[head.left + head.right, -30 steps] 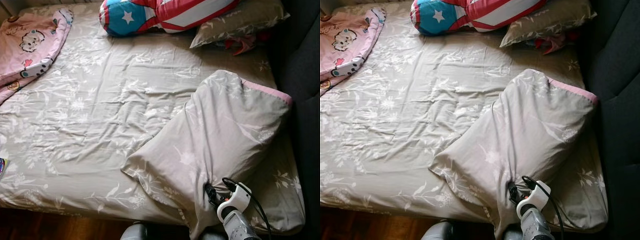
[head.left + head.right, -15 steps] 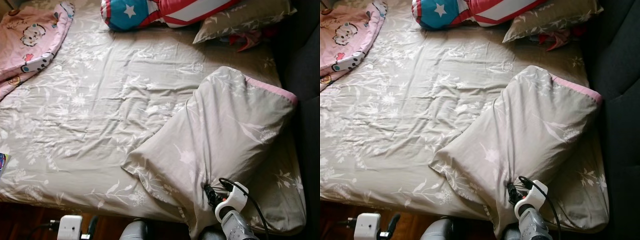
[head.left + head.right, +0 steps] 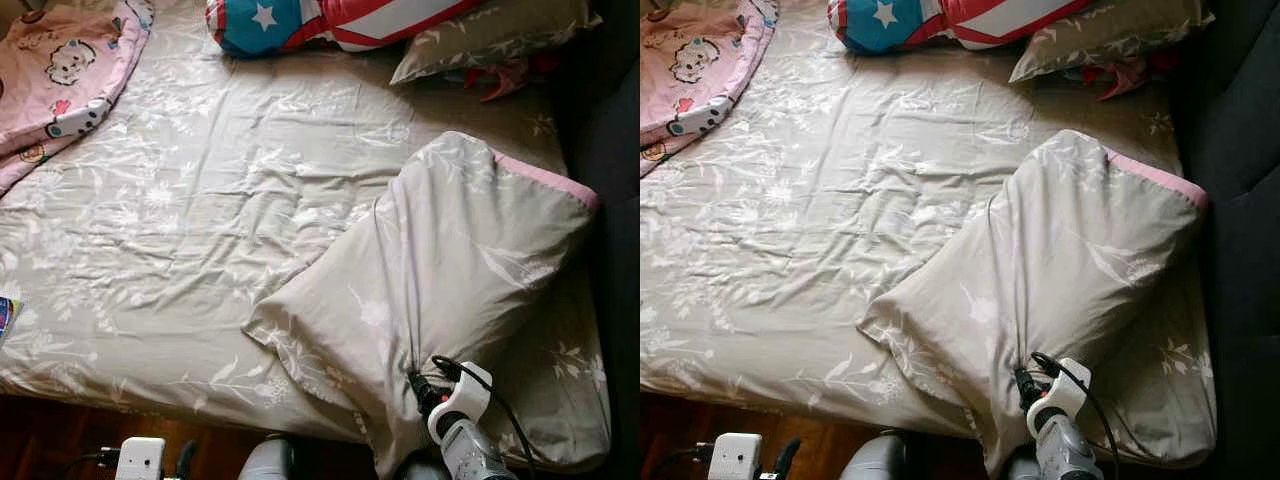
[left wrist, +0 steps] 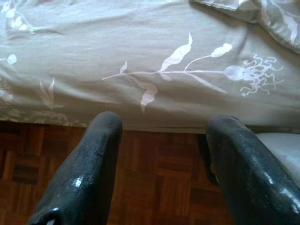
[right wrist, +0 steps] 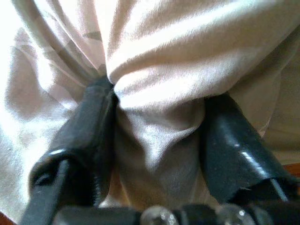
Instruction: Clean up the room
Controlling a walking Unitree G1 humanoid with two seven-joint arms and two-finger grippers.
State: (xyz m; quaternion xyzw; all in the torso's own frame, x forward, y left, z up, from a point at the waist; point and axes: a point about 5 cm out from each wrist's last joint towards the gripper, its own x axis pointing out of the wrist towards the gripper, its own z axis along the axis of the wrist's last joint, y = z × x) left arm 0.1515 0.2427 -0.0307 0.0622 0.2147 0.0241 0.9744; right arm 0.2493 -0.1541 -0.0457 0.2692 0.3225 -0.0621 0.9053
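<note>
Newly risen into view since a second ago, the left tool [image 3: 185, 462] hovers low over the wooden floor [image 4: 154, 178] at the near edge of the bed [image 3: 180, 230], its black fingers [image 4: 84, 173] spread wide and holding nothing. Near the bed's front right corner, the right tool [image 3: 418, 385] stays pinched on a bunched fold of the grey floral pillow [image 3: 450, 270], which lies slanted across the sheet, pink-trimmed end toward the dark headboard [image 3: 615, 110].
</note>
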